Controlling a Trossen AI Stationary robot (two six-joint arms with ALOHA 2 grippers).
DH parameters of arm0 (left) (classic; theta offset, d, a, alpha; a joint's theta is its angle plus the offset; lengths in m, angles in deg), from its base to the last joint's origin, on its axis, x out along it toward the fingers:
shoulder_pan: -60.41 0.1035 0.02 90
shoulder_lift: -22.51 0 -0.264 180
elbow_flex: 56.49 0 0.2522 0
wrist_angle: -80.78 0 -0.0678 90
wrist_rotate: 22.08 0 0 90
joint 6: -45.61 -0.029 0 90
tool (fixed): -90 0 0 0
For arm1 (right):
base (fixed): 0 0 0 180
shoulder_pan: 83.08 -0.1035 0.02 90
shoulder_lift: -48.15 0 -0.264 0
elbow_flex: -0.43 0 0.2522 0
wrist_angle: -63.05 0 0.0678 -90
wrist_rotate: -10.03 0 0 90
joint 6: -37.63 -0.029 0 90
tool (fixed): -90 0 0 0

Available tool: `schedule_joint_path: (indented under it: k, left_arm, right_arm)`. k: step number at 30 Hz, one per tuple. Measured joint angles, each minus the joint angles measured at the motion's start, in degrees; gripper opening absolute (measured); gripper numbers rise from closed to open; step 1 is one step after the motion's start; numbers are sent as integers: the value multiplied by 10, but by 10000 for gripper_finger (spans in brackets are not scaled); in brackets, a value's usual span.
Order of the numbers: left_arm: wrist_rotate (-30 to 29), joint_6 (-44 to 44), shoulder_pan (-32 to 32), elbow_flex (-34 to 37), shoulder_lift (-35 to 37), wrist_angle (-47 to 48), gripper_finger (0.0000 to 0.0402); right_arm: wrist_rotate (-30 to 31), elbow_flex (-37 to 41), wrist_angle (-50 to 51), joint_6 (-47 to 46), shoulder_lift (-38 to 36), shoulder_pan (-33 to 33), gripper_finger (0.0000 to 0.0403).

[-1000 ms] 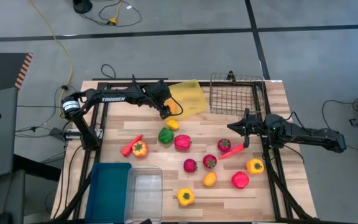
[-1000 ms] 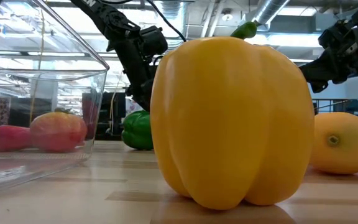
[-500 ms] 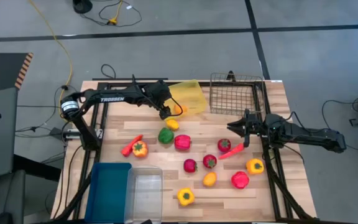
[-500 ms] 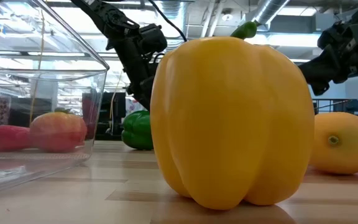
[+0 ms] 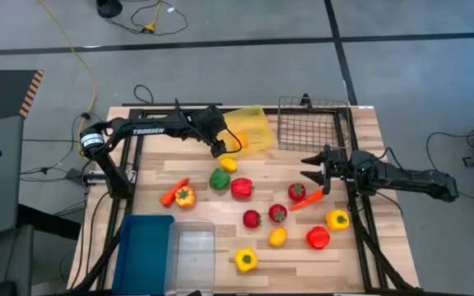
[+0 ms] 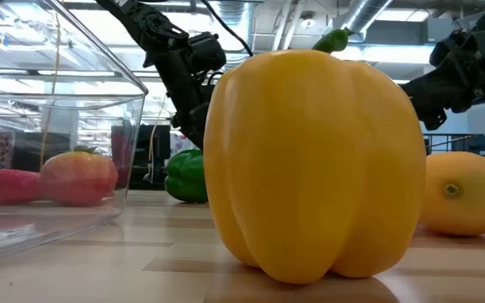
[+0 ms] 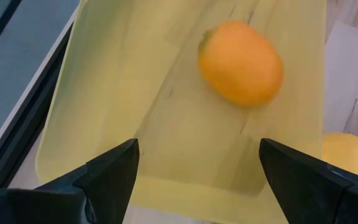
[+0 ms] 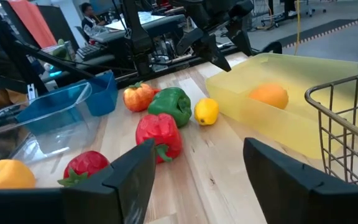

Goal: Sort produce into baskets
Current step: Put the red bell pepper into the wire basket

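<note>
Table (image 5: 369,255) is mostly produce at centre; yellow tray (image 5: 253,123) at 12 o'clock holds an orange fruit (image 7: 241,62), mesh basket (image 5: 313,125) at 1 o'clock, blue bin (image 5: 142,247) and clear bin (image 5: 192,251) at 7 o'clock. Left gripper (image 5: 223,146) hangs over the tray's near rim, fingers wide, holding nothing; best lifted clear of the rim before reaching the yellow lemon (image 5: 229,164) just beside. Right gripper (image 5: 313,174) at 3 o'clock, fingers apart and empty, has open room toward the tomato (image 5: 297,192) and carrot (image 5: 307,200), but the basket wall is close.

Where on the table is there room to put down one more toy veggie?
Bare wood lies between the clear bin and the yellow pepper, and beside the wire basket. The middle, around the red pepper and tomatoes, is crowded.
</note>
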Motion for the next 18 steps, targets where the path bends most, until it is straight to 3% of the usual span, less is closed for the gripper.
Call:
schedule_joint_path:
  k: [12,18]
  left_arm:
    - [0,0,0,0,2,1,320]
    - [-9,-24,0,0,37,1,320]
  right_arm:
    - [0,-3,-1,0,0,0,272]
    - [0,-62,0,5,1,-8,272]
